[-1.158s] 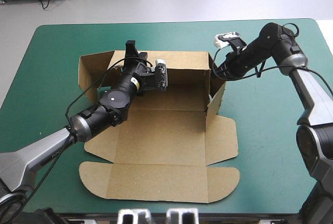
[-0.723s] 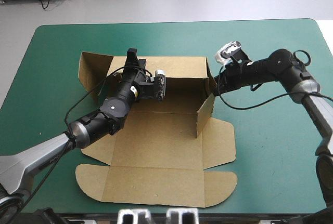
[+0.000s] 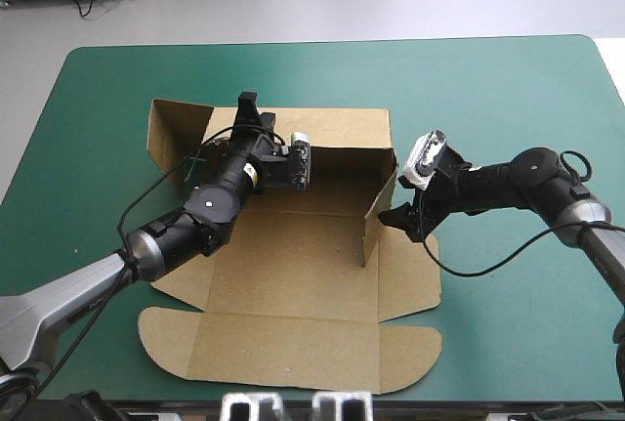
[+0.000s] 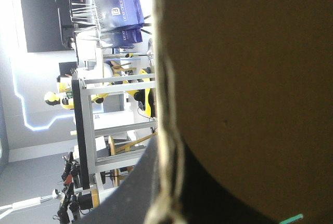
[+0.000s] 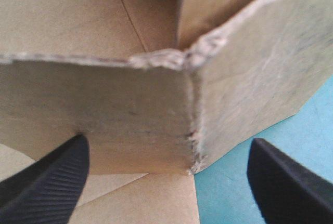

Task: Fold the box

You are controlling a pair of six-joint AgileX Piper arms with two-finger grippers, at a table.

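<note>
The brown box [image 3: 303, 274] lay half built on the counter [image 3: 508, 79] with its teal-green cover, a little toward the counter's left side, its base flat and its lid [image 3: 293, 348] spread flat toward the near edge. At the box's far-left corner a side flap [image 3: 171, 138] stood up and leaned outward. Just inside that corner the left claw [image 3: 248, 106] came in high over the base and pinched the back wall's top edge. In its wrist view the board's raw edge ran up the middle with dark finger on both sides, so the claw looked pinched on the board. The back wall stood upright along the far side of the box. At its right end the right wall [image 3: 381, 221] was raised and swung inward over the base. The right claw [image 5: 167, 142] sat just outside that corner, its black fingers [image 5: 52, 177] spread wide, the corner fold standing between them and untouched.
</note>
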